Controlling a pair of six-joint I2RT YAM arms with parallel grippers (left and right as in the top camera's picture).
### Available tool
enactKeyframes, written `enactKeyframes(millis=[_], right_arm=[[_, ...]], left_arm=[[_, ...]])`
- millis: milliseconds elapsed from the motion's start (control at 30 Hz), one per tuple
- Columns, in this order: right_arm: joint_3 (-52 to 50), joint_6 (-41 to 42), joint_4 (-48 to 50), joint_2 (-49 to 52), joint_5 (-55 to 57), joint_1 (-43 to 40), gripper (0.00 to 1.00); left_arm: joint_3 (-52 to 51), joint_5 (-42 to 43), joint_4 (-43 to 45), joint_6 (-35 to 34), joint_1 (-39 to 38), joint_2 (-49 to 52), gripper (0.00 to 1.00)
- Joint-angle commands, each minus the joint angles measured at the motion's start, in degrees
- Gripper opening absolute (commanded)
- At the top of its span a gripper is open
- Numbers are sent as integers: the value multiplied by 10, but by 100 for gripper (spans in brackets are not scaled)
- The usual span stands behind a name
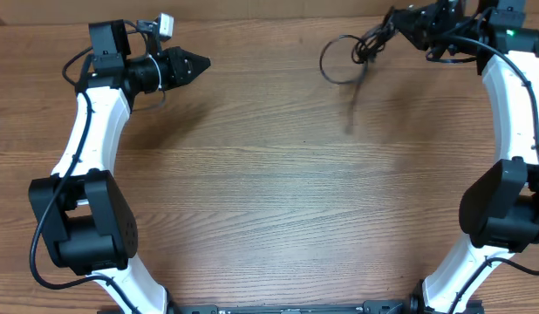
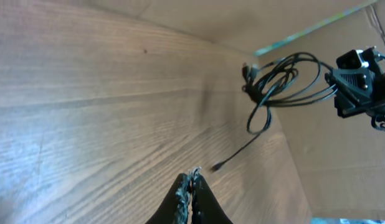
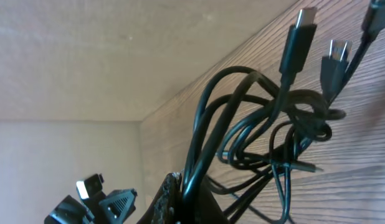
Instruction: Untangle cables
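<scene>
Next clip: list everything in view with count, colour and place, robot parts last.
cables: one tangled bundle of several cords, black, held above the table's far right corner
table: one, brown wood, under everything
back board: one, tan, along the table's far edge
left gripper: one, black, shut and empty, far left
right gripper: one, black, shut on the cables, far right
arms: two, white and black, one on each side

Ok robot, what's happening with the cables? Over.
Right end effector shut on cables, tangled, hanging. Left end effector shut, empty. Nothing blocking.
</scene>
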Motion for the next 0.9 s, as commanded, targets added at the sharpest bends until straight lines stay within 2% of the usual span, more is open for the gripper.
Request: enactKeyframes(millis=[0, 67, 233, 300, 633, 733, 867], right_arm=[[4, -10, 3, -11, -8, 7, 4], [4, -10, 3, -11, -13, 16, 4], [4, -10, 8, -11, -14, 42, 4], [4, -10, 12, -11, -17, 50, 4], [4, -9, 19, -11, -30, 101, 4], [4, -9, 28, -11, -48, 115, 4], [4, -7, 43, -11, -67, 137, 4]], left_arm=[[2, 2, 32, -31, -18, -5, 4], [2, 1, 56, -47, -30, -5, 9], [2, 1, 118, -76, -68, -5, 34], [2, 1, 140, -88, -84, -5, 40], [2, -4, 193, -95, -149, -5, 92], [2, -6, 194, -95, -160, -5, 100], [2, -12, 194, -95, -172, -5, 100]])
